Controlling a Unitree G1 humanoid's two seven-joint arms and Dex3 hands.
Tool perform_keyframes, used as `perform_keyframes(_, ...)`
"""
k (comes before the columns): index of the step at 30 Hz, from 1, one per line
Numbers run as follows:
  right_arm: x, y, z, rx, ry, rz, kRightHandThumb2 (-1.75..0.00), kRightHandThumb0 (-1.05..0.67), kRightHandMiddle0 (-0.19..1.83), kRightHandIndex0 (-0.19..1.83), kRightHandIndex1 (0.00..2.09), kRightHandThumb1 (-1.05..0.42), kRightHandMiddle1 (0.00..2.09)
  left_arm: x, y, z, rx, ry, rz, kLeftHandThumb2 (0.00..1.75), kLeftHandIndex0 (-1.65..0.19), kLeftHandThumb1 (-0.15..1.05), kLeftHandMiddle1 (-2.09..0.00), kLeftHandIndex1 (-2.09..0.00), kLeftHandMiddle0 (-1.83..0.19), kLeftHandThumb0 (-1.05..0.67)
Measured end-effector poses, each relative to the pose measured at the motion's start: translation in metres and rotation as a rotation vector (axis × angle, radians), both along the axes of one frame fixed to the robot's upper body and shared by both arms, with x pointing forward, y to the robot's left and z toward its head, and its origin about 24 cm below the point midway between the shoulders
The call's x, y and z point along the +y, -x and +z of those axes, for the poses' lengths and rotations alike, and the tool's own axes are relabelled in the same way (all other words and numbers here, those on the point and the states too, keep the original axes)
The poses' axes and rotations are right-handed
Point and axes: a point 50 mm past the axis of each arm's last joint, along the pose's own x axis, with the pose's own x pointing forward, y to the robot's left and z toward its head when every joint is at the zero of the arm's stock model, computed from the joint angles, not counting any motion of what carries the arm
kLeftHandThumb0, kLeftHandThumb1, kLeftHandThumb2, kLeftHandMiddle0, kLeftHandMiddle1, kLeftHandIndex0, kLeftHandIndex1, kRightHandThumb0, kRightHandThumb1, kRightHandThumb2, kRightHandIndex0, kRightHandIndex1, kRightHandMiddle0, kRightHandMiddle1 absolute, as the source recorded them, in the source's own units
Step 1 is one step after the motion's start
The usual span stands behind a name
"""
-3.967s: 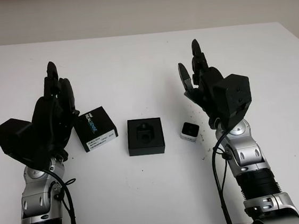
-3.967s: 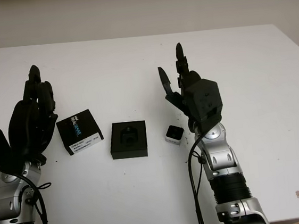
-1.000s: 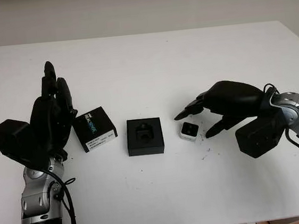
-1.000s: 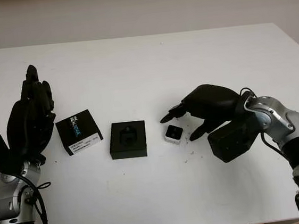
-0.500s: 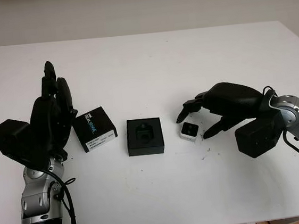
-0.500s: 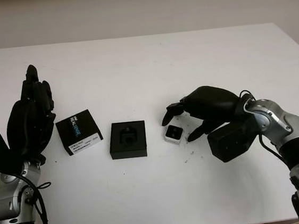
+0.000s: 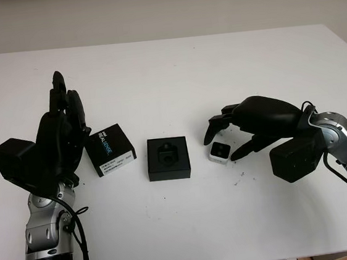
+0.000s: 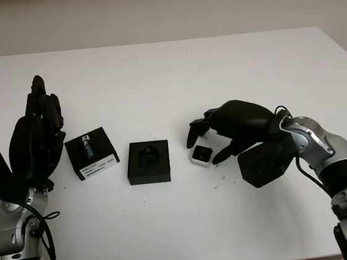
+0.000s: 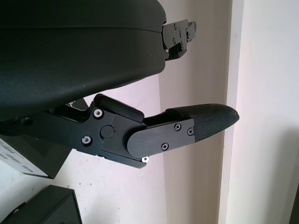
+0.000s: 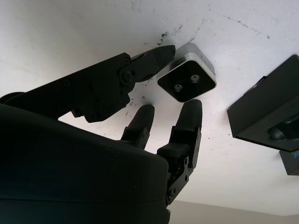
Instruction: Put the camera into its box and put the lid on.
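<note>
The camera (image 7: 220,152), a small silver block with a black face, lies on the white table just right of the open black box (image 7: 168,158). The box's lid (image 7: 110,150), black with a printed label, lies flat to the left of the box. My right hand (image 7: 223,142) arches over the camera from the right. In the right wrist view its thumb (image 10: 156,58) reaches the camera (image 10: 187,80) on one side, and two fingers (image 10: 189,116) stand just short of the other. The camera still sits on the table. My left hand (image 7: 62,129) stands upright and open, left of the lid.
The white table (image 7: 168,74) stretches bare beyond the objects to its far edge. A few dark specks (image 7: 241,175) mark the surface beside the camera. The box corner (image 10: 268,119) lies close to the camera.
My right hand came down from upright, swung in from the right and lowered its fingers around the camera. The left hand, box and lid have stayed put.
</note>
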Motion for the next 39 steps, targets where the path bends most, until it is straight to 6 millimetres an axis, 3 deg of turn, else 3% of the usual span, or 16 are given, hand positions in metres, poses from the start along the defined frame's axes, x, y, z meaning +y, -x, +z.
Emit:
perform_keyframes(14,0.0016,-0.001,-0.007,0.008,-0.057,0.012,-0.06,-0.27,0.32,0.28,1.12,-0.84,1.08,-0.0008,0.001,-0.0035,0.016,0.001,0.001,0.64,0.19,1.05,0.0,0.0,0.19,-0.74)
perform_keyframes(39,0.0082,-0.0067,-0.0036,0.036,0.063,0.009,-0.06,-0.34,0.36,0.27,0.94,-0.9,0.8,-0.0007,0.0018,-0.0027,0.014,-0.001,0.0,0.65,0.19,1.05,0.0,0.0,0.19,-0.74)
